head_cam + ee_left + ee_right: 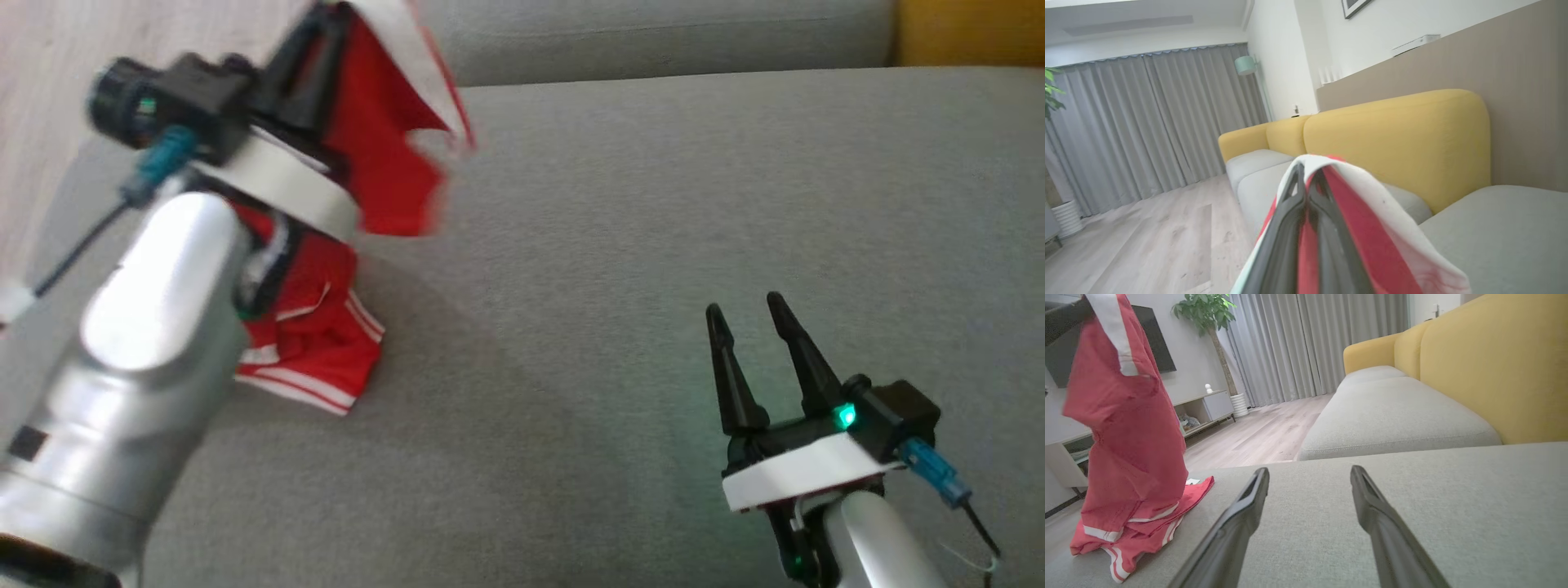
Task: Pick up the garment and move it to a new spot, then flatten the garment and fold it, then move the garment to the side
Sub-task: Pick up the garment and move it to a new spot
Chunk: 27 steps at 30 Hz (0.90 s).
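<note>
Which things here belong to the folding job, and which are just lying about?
Job: red garment, left tool shut on it, open right tool, grey seat.
Lying about: plant, curtains, lamp, television, yellow backrest.

Grey seat cushions (pixel 653 245) and yellow backrests (pixel 1396 139) are seen on a sofa set against a beige wall panel (pixel 1515 81), with a framed picture (pixel 1353 6) hung on the white wall above. Pale wood flooring (pixel 1147 237) is laid up to full-height grey curtains (pixel 1147 122), near which a mint floor lamp (pixel 1245 65) and a potted plant (pixel 1208 314) are placed. A dark television (pixel 1157 343) is mounted above a low cabinet (pixel 1208 406).
</note>
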Available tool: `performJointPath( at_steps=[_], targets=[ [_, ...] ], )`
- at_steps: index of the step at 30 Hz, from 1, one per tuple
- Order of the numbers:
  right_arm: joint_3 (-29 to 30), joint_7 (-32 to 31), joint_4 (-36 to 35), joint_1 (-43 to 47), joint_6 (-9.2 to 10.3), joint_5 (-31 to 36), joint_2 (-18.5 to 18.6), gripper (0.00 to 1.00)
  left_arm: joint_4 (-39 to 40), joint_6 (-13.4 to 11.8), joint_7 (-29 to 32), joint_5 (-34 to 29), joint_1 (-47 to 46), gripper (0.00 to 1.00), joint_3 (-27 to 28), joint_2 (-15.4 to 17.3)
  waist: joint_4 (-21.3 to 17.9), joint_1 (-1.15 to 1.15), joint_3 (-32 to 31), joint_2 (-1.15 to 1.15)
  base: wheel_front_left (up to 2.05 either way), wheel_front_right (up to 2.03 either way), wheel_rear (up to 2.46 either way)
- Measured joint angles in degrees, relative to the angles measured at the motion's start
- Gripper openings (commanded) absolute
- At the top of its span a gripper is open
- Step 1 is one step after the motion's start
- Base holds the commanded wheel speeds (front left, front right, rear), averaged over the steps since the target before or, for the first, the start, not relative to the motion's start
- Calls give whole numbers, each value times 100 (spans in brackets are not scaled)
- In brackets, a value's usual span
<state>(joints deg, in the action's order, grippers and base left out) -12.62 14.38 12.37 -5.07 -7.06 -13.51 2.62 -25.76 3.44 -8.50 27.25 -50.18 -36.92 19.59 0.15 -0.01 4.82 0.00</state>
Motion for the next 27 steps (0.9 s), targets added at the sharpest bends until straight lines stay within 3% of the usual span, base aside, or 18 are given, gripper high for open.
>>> performJointPath(
  at_steps=[7,14,22,23,24,27],
  targets=[
    [-25,0,-25,21,0,-158,0,100,765,-94,427,0,260,0,-402,-232,-535,0,-56,0,0,0,0],
    [-129,0,-136,-48,0,-347,0,100,925,-145,623,-2,269,0,-613,-431,-1158,0,62,0,0,0,0],
    [-225,0,-300,-327,0,-639,0,100,495,118,690,-110,-293,0,-1025,-977,-1925,1,519,0,0,0,0],
    [-227,0,-311,-348,0,-677,1,100,405,156,681,-111,-396,61,-1093,-1035,-1999,1,587,0,0,0,0],
    [-229,0,-318,-364,0,-693,1,100,311,203,639,-111,-480,100,-1173,-1090,-2068,2,656,0,0,0,0],
    [-231,0,-335,-375,0,-725,0,100,-68,265,601,-177,-554,100,-1372,-1126,-2230,2,832,0,0,0,0]
  ],
)
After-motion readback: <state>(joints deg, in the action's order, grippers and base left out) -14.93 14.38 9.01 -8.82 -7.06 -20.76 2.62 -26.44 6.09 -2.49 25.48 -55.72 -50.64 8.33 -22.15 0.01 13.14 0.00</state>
